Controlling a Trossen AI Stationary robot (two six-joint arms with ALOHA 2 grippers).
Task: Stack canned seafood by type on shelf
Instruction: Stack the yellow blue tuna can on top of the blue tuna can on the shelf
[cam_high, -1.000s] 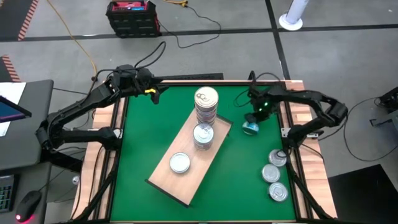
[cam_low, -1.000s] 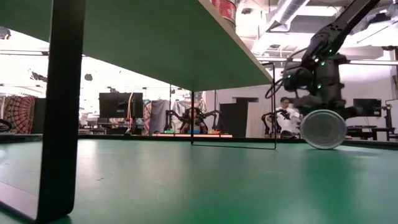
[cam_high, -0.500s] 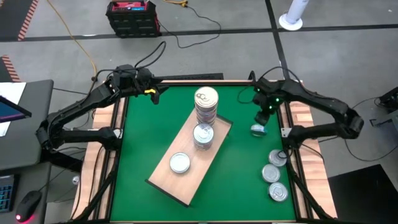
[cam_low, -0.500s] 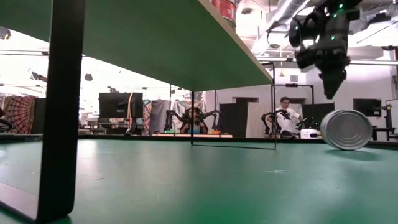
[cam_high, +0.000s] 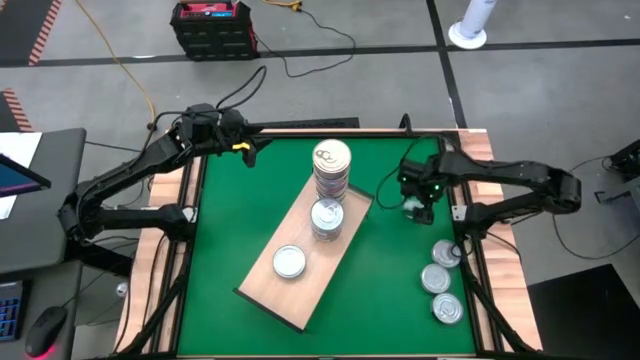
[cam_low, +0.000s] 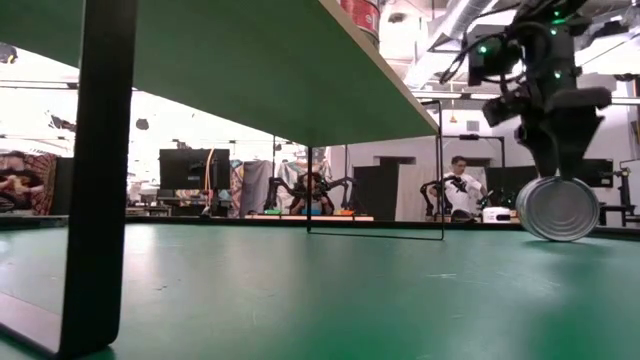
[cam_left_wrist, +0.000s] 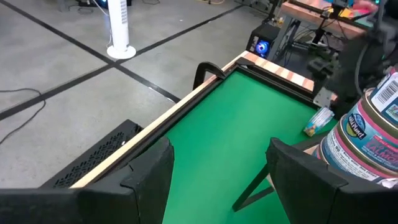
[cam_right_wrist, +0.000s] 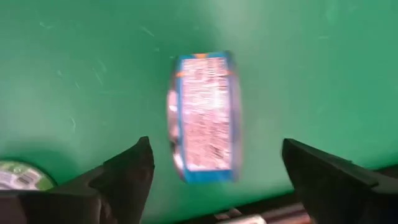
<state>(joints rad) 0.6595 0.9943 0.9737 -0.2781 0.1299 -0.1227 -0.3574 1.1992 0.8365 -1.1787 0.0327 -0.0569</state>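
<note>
on the shelf (cam_high: 300, 270) stand one tall stack (cam_high: 331, 170) and two low ones; three tins (cam_high: 441, 279) wait. right gripper (cam_right_wrist: 211, 168), fingers apart, hovers over an on-edge tin (cam_right_wrist: 205, 117).

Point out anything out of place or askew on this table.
One tin stands on its edge on the green table, off the shelf, where the other tins lie flat. The right gripper hangs open directly above it. The left gripper waits open at the far-left corner.
</note>
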